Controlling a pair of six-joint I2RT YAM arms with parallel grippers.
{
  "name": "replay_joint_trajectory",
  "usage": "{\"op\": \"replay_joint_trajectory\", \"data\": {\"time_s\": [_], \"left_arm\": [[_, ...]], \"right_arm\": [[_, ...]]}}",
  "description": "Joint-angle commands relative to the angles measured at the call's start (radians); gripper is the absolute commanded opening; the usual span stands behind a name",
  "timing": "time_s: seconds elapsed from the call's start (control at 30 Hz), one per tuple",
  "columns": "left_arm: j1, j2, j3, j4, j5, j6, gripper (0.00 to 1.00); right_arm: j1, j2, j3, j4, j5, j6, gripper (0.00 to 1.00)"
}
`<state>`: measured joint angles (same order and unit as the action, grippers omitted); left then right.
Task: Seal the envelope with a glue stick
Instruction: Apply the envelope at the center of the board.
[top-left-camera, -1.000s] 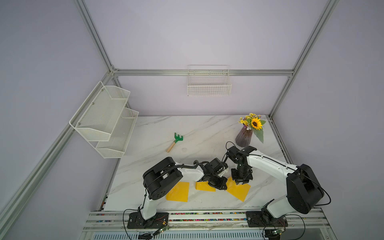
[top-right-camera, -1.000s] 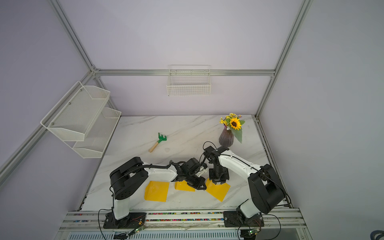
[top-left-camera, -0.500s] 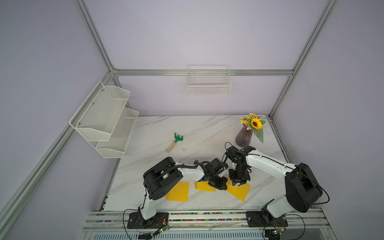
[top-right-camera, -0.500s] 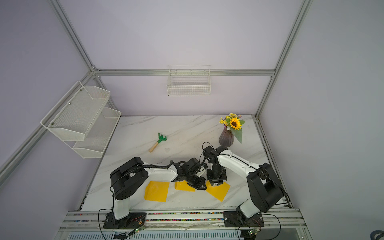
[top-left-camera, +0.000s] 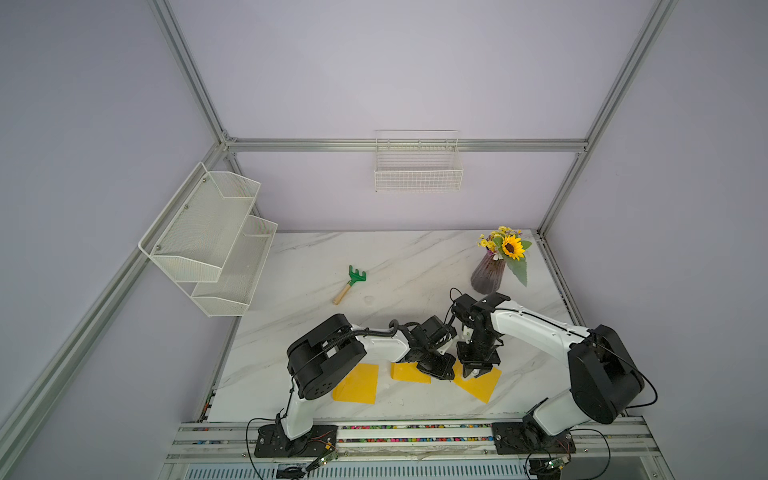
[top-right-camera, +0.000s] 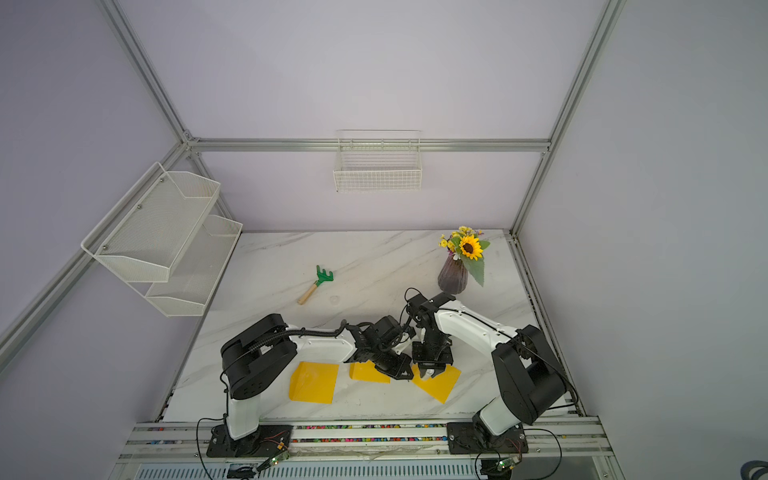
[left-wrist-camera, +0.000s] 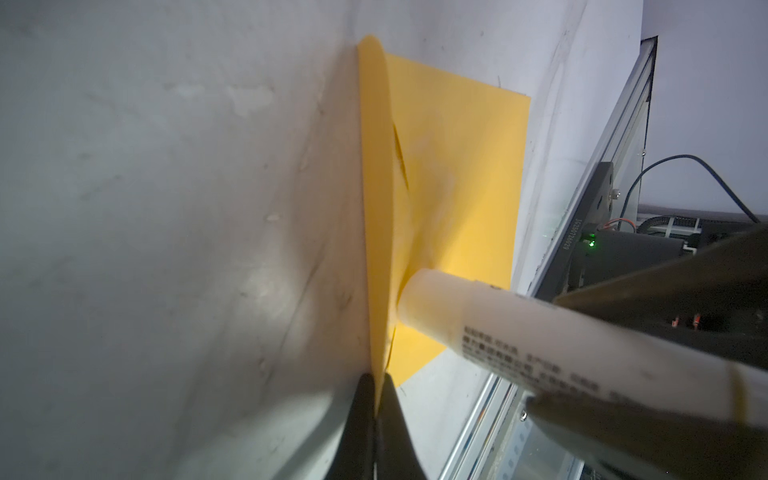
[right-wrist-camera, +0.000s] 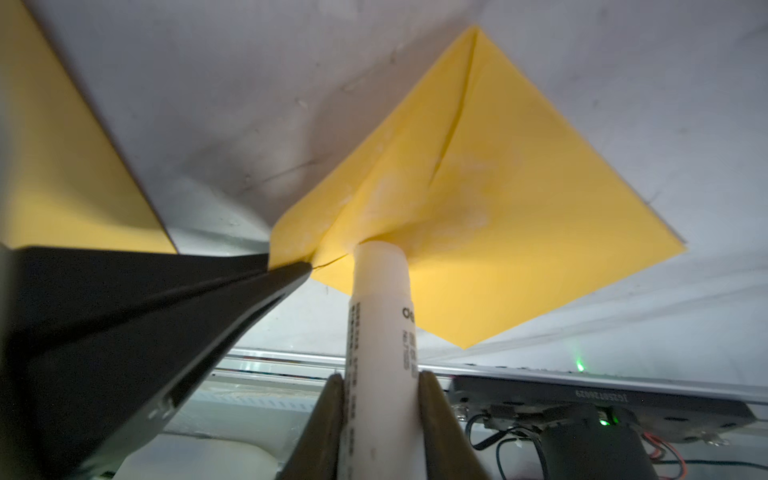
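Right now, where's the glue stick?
Right wrist view: the glue stick sits in the right gripper, tip on the rightmost yellow envelope, beside the left gripper.

The yellow envelope (right-wrist-camera: 519, 232) is matt paper, creased, with faint whitish smears near its flap. The glue stick (right-wrist-camera: 380, 316) is smooth, satin white plastic with a printed label. The tabletop (top-left-camera: 415, 266) looks like marble-patterned stone or laminate, lightly glossy and scuffed up close. The toy rake (top-left-camera: 351, 284) has a green plastic head and a bare wooden handle. The wire basket (top-left-camera: 417, 174) is white-coated metal, and the frame bars (top-left-camera: 395, 144) look like brushed aluminium.
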<state>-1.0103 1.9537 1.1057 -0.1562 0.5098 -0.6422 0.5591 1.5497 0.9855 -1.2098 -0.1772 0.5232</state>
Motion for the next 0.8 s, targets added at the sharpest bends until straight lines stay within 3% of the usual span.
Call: {"op": "replay_joint_trajectory", "data": {"time_s": [0.0,0.07,0.1,0.23,0.37,0.43,0.53,0.6,0.7,0.77], "left_arm": [[-0.012,0.018,0.017,-0.013,-0.024,0.029,0.0],[-0.012,0.019,0.02,-0.014,-0.02,0.029,0.0],[-0.012,0.021,0.022,-0.015,-0.019,0.03,0.0],[-0.013,0.023,0.027,-0.016,-0.021,0.029,0.0],[-0.014,0.024,0.029,-0.02,-0.025,0.03,0.0],[-0.014,0.026,0.029,-0.018,-0.021,0.03,0.0],[-0.014,0.024,0.026,-0.02,-0.022,0.034,0.0],[-0.016,0.025,0.026,-0.019,-0.02,0.03,0.0],[-0.014,0.033,0.033,-0.026,-0.017,0.033,0.0],[-0.014,0.028,0.033,-0.022,-0.022,0.032,0.0]], "right_arm": [[0.018,0.048,-0.006,-0.046,0.267,0.058,0.0],[0.034,0.072,0.004,-0.063,0.318,0.069,0.0],[0.037,0.075,-0.003,-0.04,0.276,0.063,0.0],[0.039,-0.009,-0.072,0.22,-0.101,0.103,0.0],[0.041,-0.068,-0.125,0.347,-0.197,0.165,0.0],[0.041,-0.067,-0.115,0.302,-0.145,0.154,0.0],[0.042,-0.04,-0.081,0.126,0.108,0.12,0.0],[0.042,-0.014,-0.061,0.038,0.213,0.112,0.0],[0.045,0.001,-0.059,0.008,0.26,0.111,0.0],[0.046,0.015,-0.06,0.037,0.222,0.109,0.0]]}}
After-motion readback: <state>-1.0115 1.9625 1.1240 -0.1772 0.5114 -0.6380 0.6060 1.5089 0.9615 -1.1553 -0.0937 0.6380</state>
